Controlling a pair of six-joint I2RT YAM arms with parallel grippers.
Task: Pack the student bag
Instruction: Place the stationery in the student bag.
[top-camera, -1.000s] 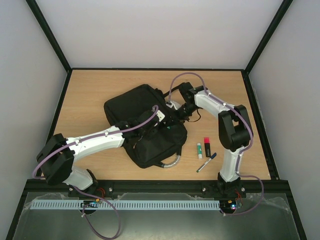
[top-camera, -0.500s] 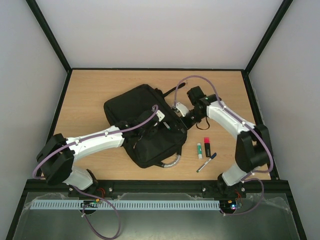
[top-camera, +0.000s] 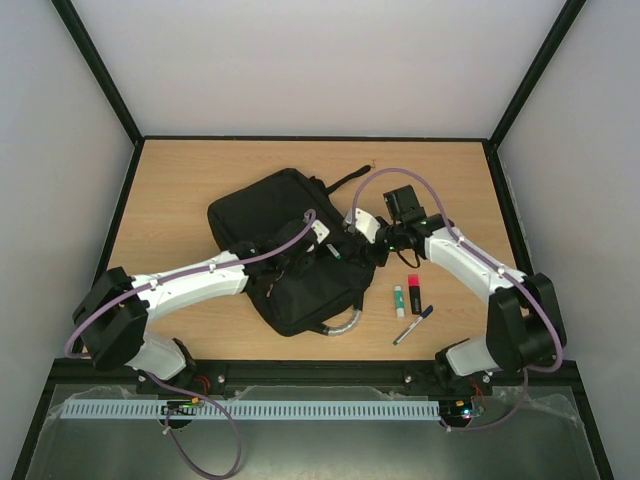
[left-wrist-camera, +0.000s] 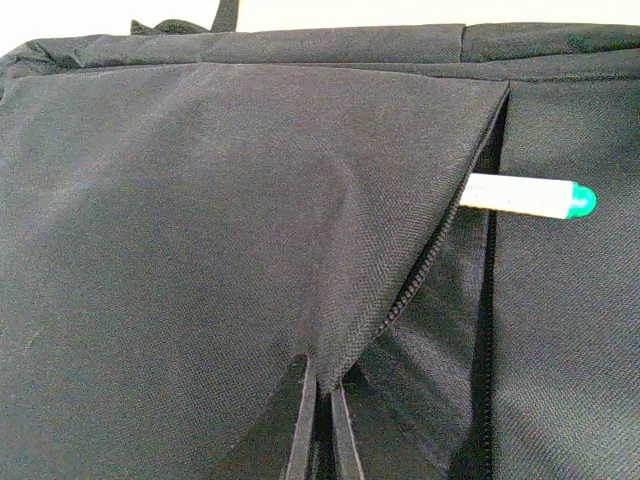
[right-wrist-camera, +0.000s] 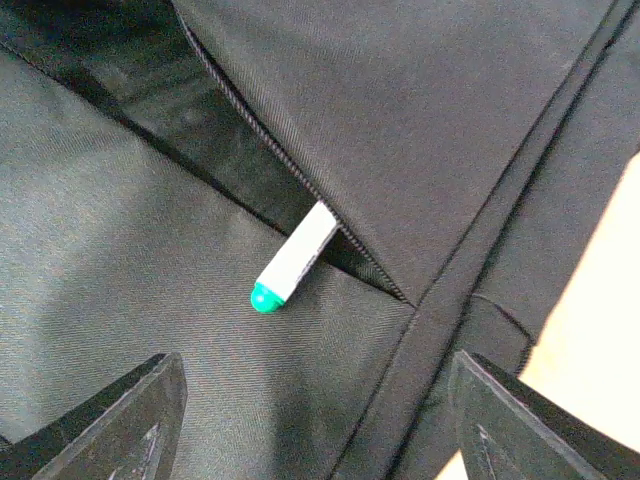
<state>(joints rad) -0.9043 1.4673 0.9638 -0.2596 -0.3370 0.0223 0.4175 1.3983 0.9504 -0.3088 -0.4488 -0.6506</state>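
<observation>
The bag (top-camera: 270, 215) is lying in the middle of the table (top-camera: 180, 190). Its long axis is running diagonally from far left to near right, with the grey handle (top-camera: 342, 323) pointing at the near edge. The left gripper (left-wrist-camera: 322, 430) is pinching the flap (left-wrist-camera: 300, 230), jaws closed on the fabric. The right gripper (right-wrist-camera: 315, 375) is hovering over the bag's right side, jaws gaping wide and holding nothing. Both wrist views are showing a green-capped marker (left-wrist-camera: 520, 195) poking out from under the flap. Only the top view is showing a glue stick (top-camera: 399, 299), highlighter (top-camera: 414, 290) and pen (top-camera: 413, 325) lying right of the bag. Any print is too small to read.
</observation>
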